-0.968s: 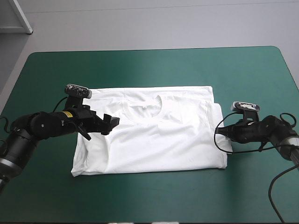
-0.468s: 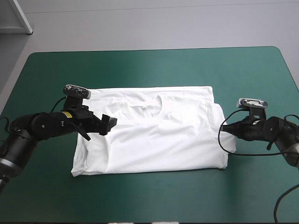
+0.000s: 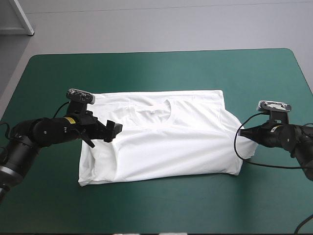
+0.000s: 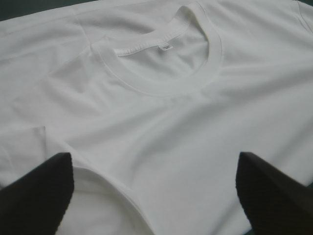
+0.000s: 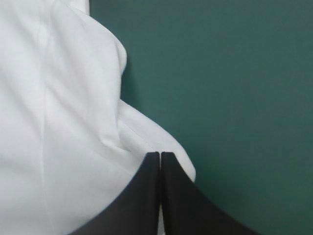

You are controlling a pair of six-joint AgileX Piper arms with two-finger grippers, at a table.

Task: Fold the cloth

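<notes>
— Teal-green cover [image 3: 205, 73] is lying over the whole table [image 3: 293, 54], from where I'm standing. The T-shirt [image 3: 166, 147] is lying flat near the middle of it, collar [image 3: 152, 111] toward the far edge, sleeves folded in.

— What's the left hand [image 3: 115, 131] doing?

— It's hovering over the shirt's left part with its fingers [image 4: 41, 193] standing wide apart, gripping nothing. Between them I'm seeing only white cloth and the curved edge of a folded layer.

— And over on the right?

— The right hand [image 3: 242, 132] is raised above the table at the shirt's right edge, its fingers pressed together into one point. It's looking like they're pinching the cloth's border there, and the edge is bulging out toward them.

— So what's worrying you?

— I'm thinking that pinch is thin. If the right hand is pulling outward, the border could be slipping free. Or the whole shirt could be sliding across the cover, since nothing is pinning the left side down. Either way the neat rectangle would be skewing and the folded sleeves loosening.

— And the left?

— Coming down open, a finger could be catching that folded layer and dragging it out of place.
</notes>
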